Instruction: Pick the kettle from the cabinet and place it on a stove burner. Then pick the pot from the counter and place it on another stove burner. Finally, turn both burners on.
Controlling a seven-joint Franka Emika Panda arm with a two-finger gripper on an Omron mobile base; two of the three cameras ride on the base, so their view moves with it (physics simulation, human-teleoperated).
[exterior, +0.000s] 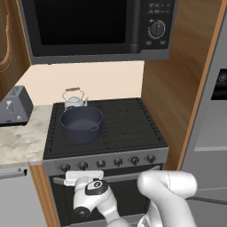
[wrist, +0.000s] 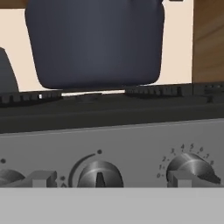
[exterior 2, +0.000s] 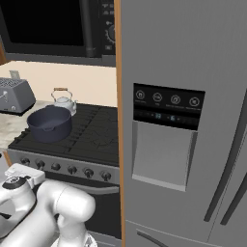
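From the left, my claw (exterior: 74, 178) hangs wide open and empty before the knobs (exterior: 83, 165); the pot (exterior: 81, 124) and kettle (exterior: 74, 101) sit on the left burners. From the right, likewise. In the hand view, I should center my tips on the knob (wrist: 99, 174) before closing.
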